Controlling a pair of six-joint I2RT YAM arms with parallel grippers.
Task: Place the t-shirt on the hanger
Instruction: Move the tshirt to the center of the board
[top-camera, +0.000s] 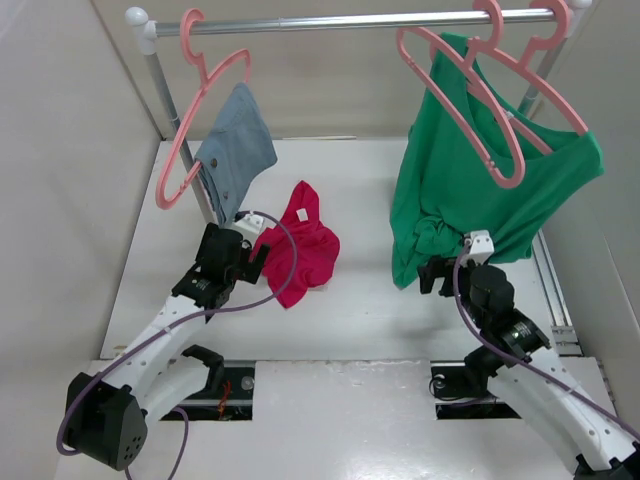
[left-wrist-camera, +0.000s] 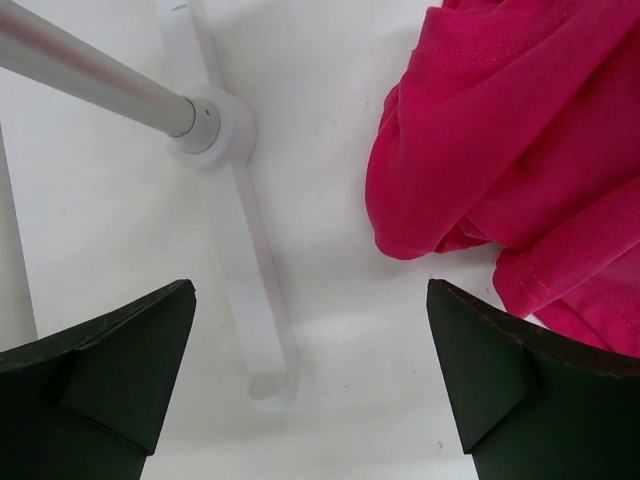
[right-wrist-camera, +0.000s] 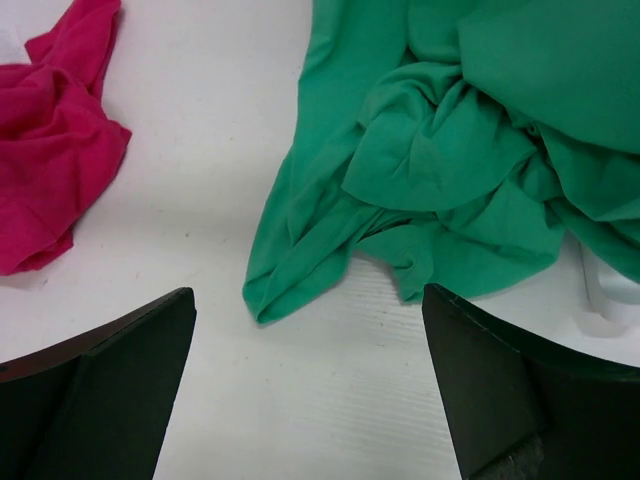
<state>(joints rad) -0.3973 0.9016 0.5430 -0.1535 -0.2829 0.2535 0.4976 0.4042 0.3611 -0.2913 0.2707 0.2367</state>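
The crimson-pink t-shirt lies crumpled on the white table, its white neck label facing up. It also shows in the left wrist view and the right wrist view. My left gripper is open and empty, just left of the shirt, above bare table. A bare salmon-pink hanger hangs on the rail at the upper right, in front of the green top. My right gripper is open and empty by the green top's lower hem.
The green top hangs on another pink hanger and bunches onto the table. A grey-blue cloth hangs on a pink hanger at the left. The rack's pole and white foot stand beside my left gripper.
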